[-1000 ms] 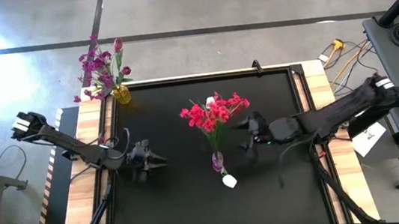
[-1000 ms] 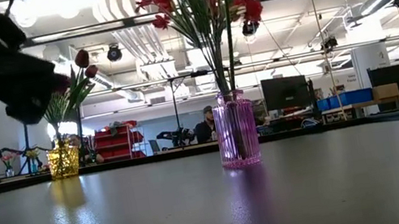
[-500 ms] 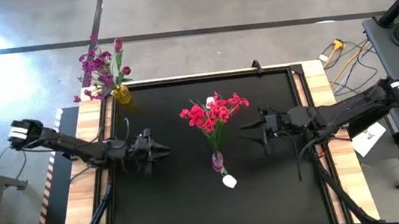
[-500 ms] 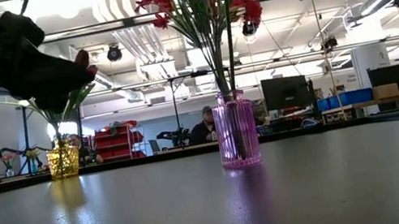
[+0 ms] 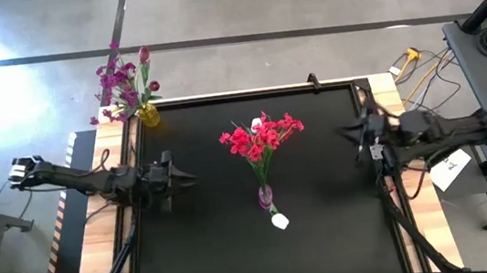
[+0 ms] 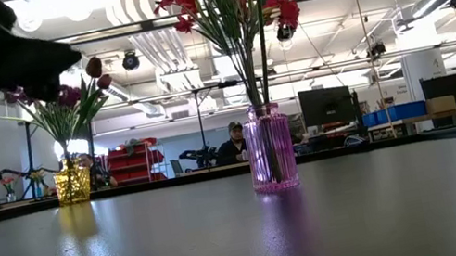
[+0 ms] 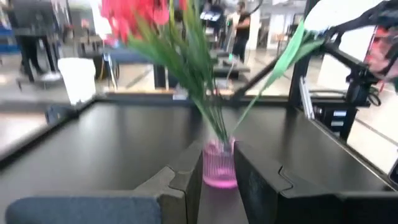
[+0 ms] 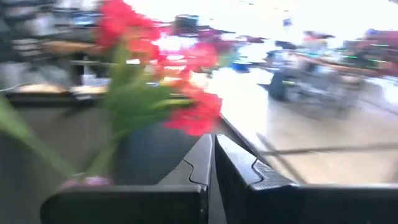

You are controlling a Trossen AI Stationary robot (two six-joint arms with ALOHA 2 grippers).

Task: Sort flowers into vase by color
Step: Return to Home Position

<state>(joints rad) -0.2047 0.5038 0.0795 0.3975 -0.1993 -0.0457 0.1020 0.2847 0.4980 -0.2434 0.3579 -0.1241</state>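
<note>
Two vases: gold vase [image 5: 148, 116] 10 o'clock, violet vase [image 5: 265, 196] centre. One purple bunch [image 5: 118, 82], one red bunch [image 5: 260, 137], two white tulips [image 5: 279, 222]. Two grippers: left gripper [image 5: 191, 175], right gripper [image 5: 342, 132].

— Your black-topped table with pale wooden edges [image 5: 220, 249] carries two things.
— Which ones?
— You have a violet ribbed glass vase [image 5: 265, 196] standing upright near the middle, and a yellow textured glass vase [image 5: 148, 116] at the far left corner, well apart.

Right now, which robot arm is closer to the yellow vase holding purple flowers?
Left. The left arm's fingers hang over the table's left side, a short way from the yellow vase; the right arm's fingers are far across, at the right edge.
</note>
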